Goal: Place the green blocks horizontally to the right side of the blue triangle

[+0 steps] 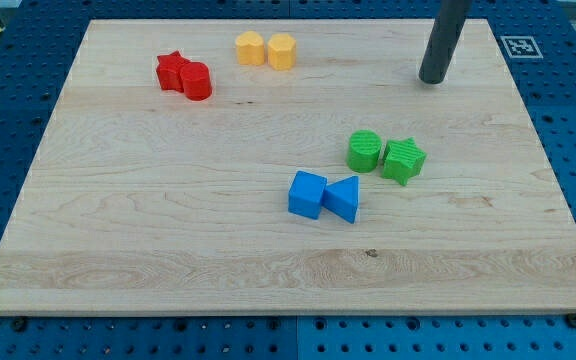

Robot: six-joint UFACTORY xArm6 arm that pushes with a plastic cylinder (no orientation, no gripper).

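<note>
Green cylinder and star lie below-left of my tip, a bare rod holding nothing; push them gently down, level with blue triangle.

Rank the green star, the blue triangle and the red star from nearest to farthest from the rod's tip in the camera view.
My tip stands near the view's top right, touching no block.
1. Green star: just below my tip, right of the green cylinder.
2. Blue triangle: lower, toward the board's middle.
3. Red star: far across, at the view's upper left.
</note>
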